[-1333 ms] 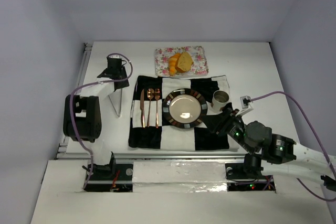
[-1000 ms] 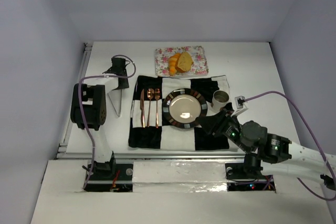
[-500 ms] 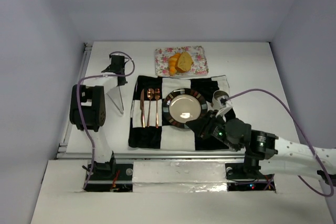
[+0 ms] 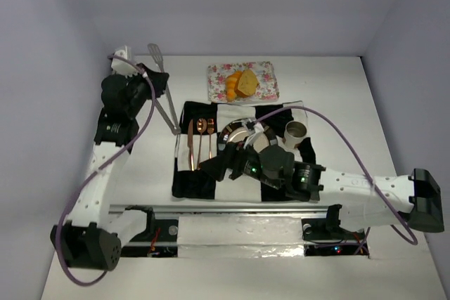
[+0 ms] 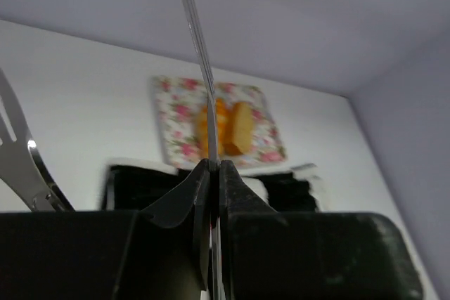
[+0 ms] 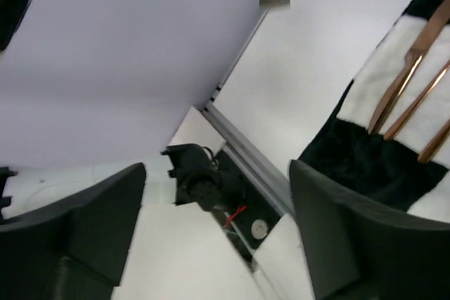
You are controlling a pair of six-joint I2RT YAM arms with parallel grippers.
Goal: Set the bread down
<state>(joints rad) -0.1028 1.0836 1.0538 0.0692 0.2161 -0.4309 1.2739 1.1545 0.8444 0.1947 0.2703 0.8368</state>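
Observation:
The bread lies on a floral tray at the back: an orange ridged croissant and a tan slice beside it. In the left wrist view the croissant and the slice show beyond the jaws. My left gripper is raised at the far left, shut on metal tongs. In its own view the left gripper clamps one thin tong arm. My right gripper reaches left across the striped plate. The right gripper is open and empty.
A black-and-white checked cloth carries the plate, copper cutlery and a cup. The right arm covers most of the plate. The cutlery and the left arm's base show in the right wrist view. Walls close in on both sides.
The left arm has lifted the tongs off the table and swung up at the far left. The right arm has swept left across the plate to the cloth's front left.

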